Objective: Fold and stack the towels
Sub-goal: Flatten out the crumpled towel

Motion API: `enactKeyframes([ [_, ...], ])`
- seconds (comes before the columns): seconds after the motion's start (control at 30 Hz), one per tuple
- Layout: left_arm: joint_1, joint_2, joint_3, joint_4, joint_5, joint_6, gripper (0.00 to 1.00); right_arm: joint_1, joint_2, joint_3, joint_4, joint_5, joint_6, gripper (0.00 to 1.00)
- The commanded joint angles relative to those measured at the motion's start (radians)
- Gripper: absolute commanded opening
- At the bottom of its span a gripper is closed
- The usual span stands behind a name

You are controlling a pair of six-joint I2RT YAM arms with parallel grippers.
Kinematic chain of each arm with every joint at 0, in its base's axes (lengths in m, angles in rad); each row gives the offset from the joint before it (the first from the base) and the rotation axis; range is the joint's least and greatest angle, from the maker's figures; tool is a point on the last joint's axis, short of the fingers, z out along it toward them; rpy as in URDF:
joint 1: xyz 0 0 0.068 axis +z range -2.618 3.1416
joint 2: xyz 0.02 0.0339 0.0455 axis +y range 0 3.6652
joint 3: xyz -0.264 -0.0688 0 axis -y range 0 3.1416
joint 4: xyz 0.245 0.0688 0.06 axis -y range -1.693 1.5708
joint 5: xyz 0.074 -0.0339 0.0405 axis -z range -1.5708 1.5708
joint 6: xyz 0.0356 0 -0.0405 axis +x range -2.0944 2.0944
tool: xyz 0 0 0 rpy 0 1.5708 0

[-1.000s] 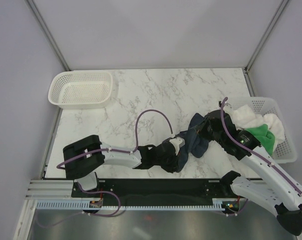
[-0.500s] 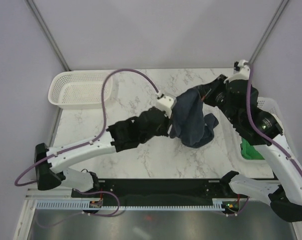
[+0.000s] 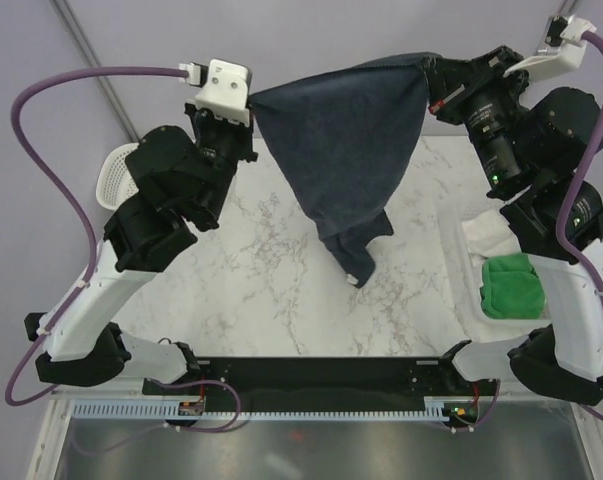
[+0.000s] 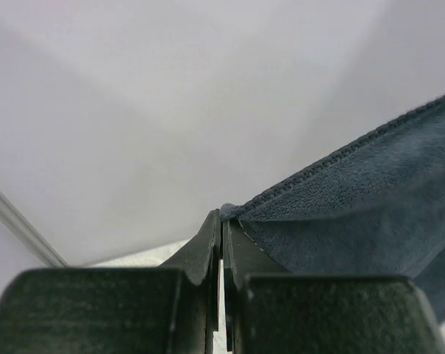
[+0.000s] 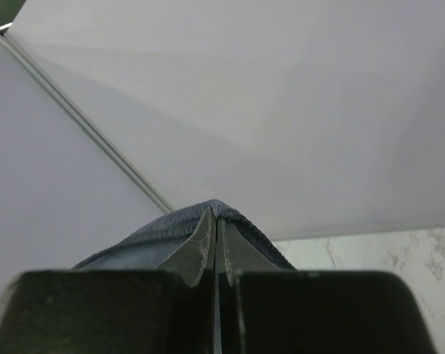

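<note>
I hold the navy towel aloft over the table. The left pincer is clenched on its left top corner and the right pincer on its right. The top edge runs taut left to right. The cloth hangs down, its narrowed tip pointing toward the near edge. The green towel and white towel lie at the right edge.

Right gripper: jaws pressed together, a fold of cloth pinched at the tips.
Towel: navy, hemmed edge arching over the fingertips, falling away to the left.
Table: marble, low right.
Wall: pale, behind.
</note>
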Motion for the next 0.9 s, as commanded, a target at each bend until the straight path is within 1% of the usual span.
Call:
enactKeyframes([
  [0.0, 0.037, 0.042, 0.113, 0.082, -0.033, 0.218, 0.02, -0.002, 0.079, 0.100, 0.042, 0.093, -0.103, 0.00],
  [0.03, 0.060, 0.051, 0.125, 0.098, -0.025, 0.254, 0.02, -0.002, 0.108, 0.115, 0.047, 0.109, -0.110, 0.00],
  [0.1, 0.109, 0.090, 0.156, 0.112, 0.004, 0.261, 0.02, -0.003, 0.128, 0.103, 0.079, 0.129, -0.134, 0.00],
  [0.17, 0.143, 0.129, 0.168, 0.112, 0.025, 0.243, 0.02, -0.020, 0.163, 0.103, 0.096, 0.129, -0.132, 0.00],
  [0.2, 0.179, 0.146, 0.170, 0.113, 0.059, 0.235, 0.02, -0.031, 0.177, 0.105, 0.103, 0.117, -0.137, 0.00],
  [0.27, 0.216, 0.177, 0.178, 0.126, 0.088, 0.216, 0.02, -0.074, 0.219, 0.099, 0.140, 0.097, -0.129, 0.00],
  [0.3, 0.248, 0.224, 0.188, 0.136, 0.106, 0.218, 0.02, -0.096, 0.234, 0.099, 0.152, 0.077, -0.105, 0.00],
  [0.33, 0.265, 0.249, 0.202, 0.155, 0.111, 0.233, 0.02, -0.121, 0.275, 0.103, 0.171, -0.001, -0.089, 0.00],
  [0.37, 0.281, 0.281, 0.245, 0.165, 0.117, 0.238, 0.02, -0.171, 0.298, 0.114, 0.207, -0.032, -0.080, 0.00],
  [0.4, 0.320, 0.330, 0.266, 0.179, 0.123, 0.238, 0.02, -0.189, 0.326, 0.161, 0.220, -0.058, -0.077, 0.00],
  [0.47, 0.363, 0.387, 0.345, 0.215, 0.125, 0.204, 0.02, -0.218, 0.427, 0.243, 0.235, -0.107, -0.092, 0.00],
  [0.5, 0.402, 0.412, 0.369, 0.230, 0.119, 0.190, 0.02, -0.227, 0.462, 0.333, 0.238, -0.135, -0.094, 0.00],
  [0.53, 0.413, 0.454, 0.410, 0.242, 0.119, 0.174, 0.02, -0.248, 0.514, 0.371, 0.237, -0.161, -0.080, 0.00],
  [0.57, 0.419, 0.465, 0.427, 0.262, 0.120, 0.170, 0.02, -0.256, 0.530, 0.399, 0.245, -0.207, -0.072, 0.00],
  [0.6, 0.420, 0.473, 0.443, 0.267, 0.136, 0.166, 0.02, -0.261, 0.532, 0.402, 0.257, -0.218, -0.069, 0.00],
  [0.63, 0.419, 0.466, 0.458, 0.267, 0.148, 0.155, 0.02, -0.261, 0.498, 0.377, 0.275, -0.229, -0.077, 0.00],
  [0.67, 0.419, 0.446, 0.455, 0.262, 0.165, 0.141, 0.02, -0.261, 0.469, 0.338, 0.332, -0.245, -0.078, 0.00],
  [0.7, 0.419, 0.429, 0.446, 0.262, 0.191, 0.111, 0.02, -0.261, 0.400, 0.247, 0.358, -0.241, -0.081, 0.00],
  [0.73, 0.419, 0.410, 0.429, 0.264, 0.199, 0.098, 0.02, -0.261, 0.366, 0.205, 0.379, -0.236, -0.081, 0.00],
  [0.87, 0.411, 0.277, 0.388, 0.203, 0.229, 0.026, 0.02, -0.261, 0.210, 0.056, 0.403, -0.223, -0.066, 0.00],
])
